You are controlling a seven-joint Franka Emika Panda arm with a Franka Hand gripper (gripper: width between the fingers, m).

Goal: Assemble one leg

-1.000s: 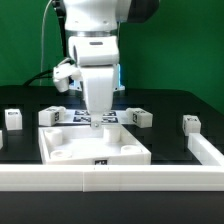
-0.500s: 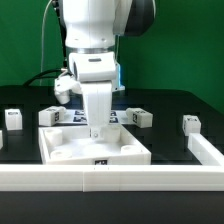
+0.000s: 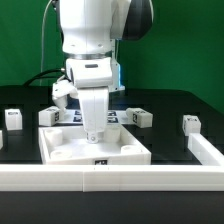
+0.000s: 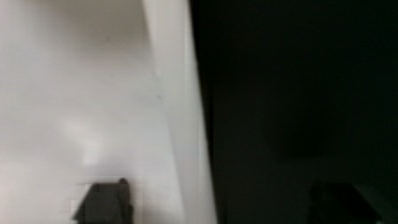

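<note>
The white square panel point(image 3: 95, 150) lies on the black table in the middle of the exterior view. My gripper point(image 3: 94, 137) hangs straight down over its far part, fingertips at or close to the panel. In the wrist view my gripper point(image 4: 222, 205) is open, with one fingertip point(image 4: 103, 203) over the white panel point(image 4: 80, 100) and the other over the dark table, the panel's edge between them. Several small white legs with marker tags stand apart on the table: two at the exterior view's left point(image 3: 12, 118) point(image 3: 50, 116) and two at its right point(image 3: 139, 117) point(image 3: 190, 124). None is held.
The marker board point(image 3: 122, 114) lies behind the panel, partly hidden by the arm. A low white rail point(image 3: 110, 177) runs along the front of the table and up the exterior view's right point(image 3: 206, 150). A green wall stands behind.
The arm has come down and shifted slightly to the exterior view's left, bringing the gripper lower onto the far part of the panel. The legs and the panel have not moved.
</note>
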